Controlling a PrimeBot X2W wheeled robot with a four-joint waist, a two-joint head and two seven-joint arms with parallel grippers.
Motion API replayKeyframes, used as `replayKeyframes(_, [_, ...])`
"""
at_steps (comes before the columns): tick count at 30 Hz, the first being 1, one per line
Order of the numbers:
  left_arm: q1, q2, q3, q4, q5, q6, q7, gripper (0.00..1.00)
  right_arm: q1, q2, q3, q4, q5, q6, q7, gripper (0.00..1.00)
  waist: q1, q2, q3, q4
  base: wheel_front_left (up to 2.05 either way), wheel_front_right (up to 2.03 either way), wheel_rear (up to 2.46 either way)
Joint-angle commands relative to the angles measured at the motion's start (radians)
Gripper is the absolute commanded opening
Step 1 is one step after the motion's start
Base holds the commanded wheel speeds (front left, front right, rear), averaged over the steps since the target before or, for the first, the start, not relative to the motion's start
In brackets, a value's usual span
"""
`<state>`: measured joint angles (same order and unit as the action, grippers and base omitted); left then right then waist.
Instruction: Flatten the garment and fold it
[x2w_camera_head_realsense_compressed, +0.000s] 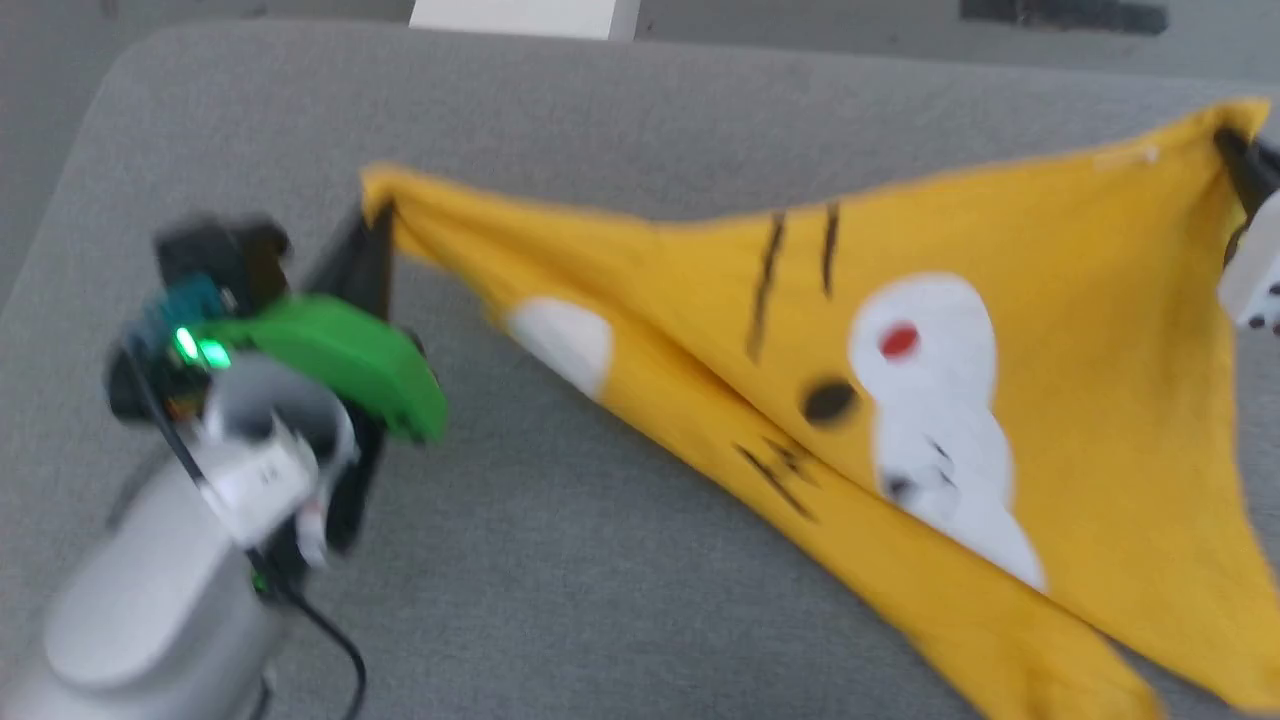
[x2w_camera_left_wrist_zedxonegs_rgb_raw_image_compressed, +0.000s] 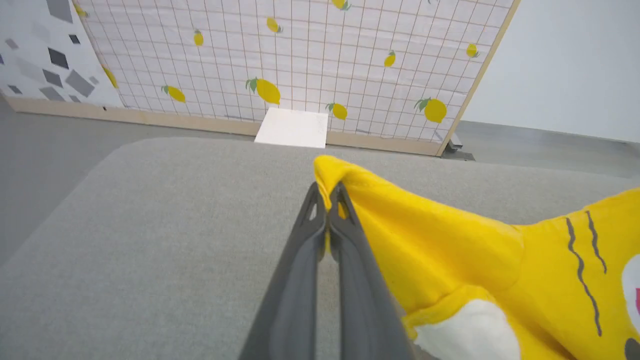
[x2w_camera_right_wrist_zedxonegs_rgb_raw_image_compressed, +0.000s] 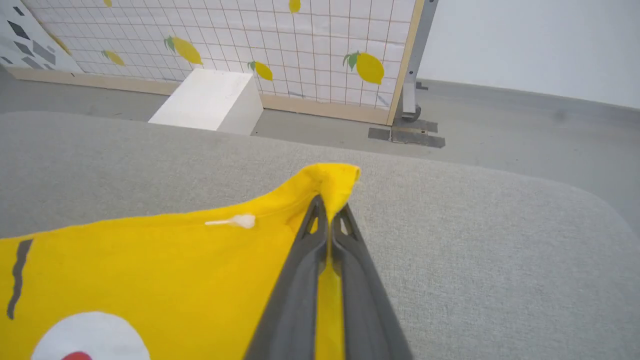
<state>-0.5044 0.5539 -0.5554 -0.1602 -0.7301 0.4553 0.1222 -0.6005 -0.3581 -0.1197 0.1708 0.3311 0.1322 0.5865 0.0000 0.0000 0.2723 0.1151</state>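
While the garment is stretched between our two arms over the grey worktop, our left gripper is closed tight on one yellow corner, at about 10 o'clock in the head view. Our right gripper is clamped the same way on the opposite corner, out at 2 o'clock. Yellow cloth shows pinched between both pairs of fingers. The lower folds trail toward 5 o'clock, and the white oval with its red dot faces up.

Wide apart, left gripper and right gripper, both tight on opposite garment corners.
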Motion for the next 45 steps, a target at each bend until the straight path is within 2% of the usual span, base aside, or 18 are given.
replayKeyframes(1, [-0.061,0.010,0.010,0.020,0.017,-0.013,0.004,0.00,-0.036,0.004,0.002,-0.006,-0.011,-0.002,-0.023,0.00,0.0000,0.0000,-0.101,-0.068,0.00,0.00,0.00])
replayKeyframes(8, [-0.319,0.031,0.041,0.143,0.076,-0.063,0.014,0.00,-0.170,0.017,0.038,-0.008,-0.016,-0.002,-0.085,0.00,0.0000,0.0000,-0.196,-0.118,0.00,0.00,0.00])
replayKeyframes(17, [-0.534,0.062,0.013,0.258,0.133,-0.128,0.086,0.00,-0.279,0.037,0.109,0.011,-0.003,-0.002,-0.048,0.00,0.0000,0.0000,-0.262,-0.165,0.00,0.00,0.00])
replayKeyframes(25, [-0.646,0.088,0.015,0.255,0.136,-0.130,0.197,0.00,-0.327,0.040,0.149,-0.003,0.022,-0.002,0.026,0.00,0.0000,0.0000,-0.248,-0.203,0.00,0.00,0.00])
replayKeyframes(30, [-0.715,0.083,0.018,0.261,0.120,-0.123,0.283,0.00,-0.368,0.041,0.154,0.008,0.028,-0.002,0.086,0.00,0.0000,0.0000,-0.188,-0.226,0.00,0.00,0.00])
replayKeyframes(34, [-0.811,0.057,0.003,0.301,0.156,-0.118,0.297,0.00,-0.436,0.041,0.160,0.049,0.008,-0.002,0.084,0.00,0.0000,0.0000,-0.106,-0.243,0.00,0.00,0.00])
replayKeyframes(39, [-1.006,-0.013,-0.016,0.403,0.244,-0.121,0.210,0.00,-0.574,0.053,0.167,0.127,-0.028,-0.002,0.019,0.00,0.0000,0.0000,0.030,-0.259,0.00,0.00,0.00])
replayKeyframes(45, [-1.214,-0.086,-0.024,0.543,0.332,-0.123,0.051,0.00,-0.761,0.089,0.145,0.236,-0.075,-0.002,-0.124,0.00,0.0000,0.0000,0.172,-0.267,0.00,0.00,0.00])
